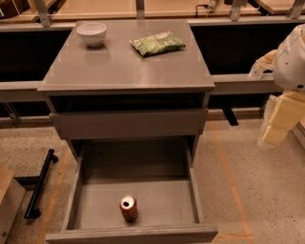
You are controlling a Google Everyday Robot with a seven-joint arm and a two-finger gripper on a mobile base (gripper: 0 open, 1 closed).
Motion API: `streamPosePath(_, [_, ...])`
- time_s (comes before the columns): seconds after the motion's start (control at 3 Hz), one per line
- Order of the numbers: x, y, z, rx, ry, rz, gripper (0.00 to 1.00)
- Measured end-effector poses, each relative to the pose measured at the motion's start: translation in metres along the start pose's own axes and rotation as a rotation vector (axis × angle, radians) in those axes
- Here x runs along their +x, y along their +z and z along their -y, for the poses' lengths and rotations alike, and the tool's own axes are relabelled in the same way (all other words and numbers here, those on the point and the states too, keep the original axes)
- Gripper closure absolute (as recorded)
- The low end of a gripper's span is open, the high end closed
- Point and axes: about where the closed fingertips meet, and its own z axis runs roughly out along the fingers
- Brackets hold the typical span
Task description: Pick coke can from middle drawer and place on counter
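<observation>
You have the coke can [128,208] standing upright on the flat floor of the middle drawer [95,212], which is pulled well out of the cabinet. The can sits close to the drawer's front wall, a little left of centre, with its silver top and dark mouth hole facing up, apart from both side walls. Above it the upper drawer front [128,123] is shut, with a dark gap between it and the counter [119,69]. On the counter you can see a white bowl [92,34] near the back left corner and a green snack bag [157,43] lying flat near the back, right of centre, the two well apart. The gripper [281,121] hangs at the far right of your view, beside the cabinet and level with the upper drawer front, over the speckled floor [252,190] and well apart from the can (its cream-coloured end sits just below the arm's white housing, partly cut by the frame edge). It is fully open, and no object shows in its hold. Left of the drawer a black bar [39,183] lies on the floor, and a tan wooden tabletop [95,7] runs behind the counter
</observation>
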Motion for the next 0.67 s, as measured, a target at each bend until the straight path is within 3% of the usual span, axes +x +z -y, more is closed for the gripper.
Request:
streamPosePath(0.33, [0.0059, 0.0366, 0.0042, -0.004, -0.015, 0.03, 0.0])
streamPosePath(0.67, [0.0067, 0.0399, 0.006, 0.001, -0.008, 0.04, 0.0])
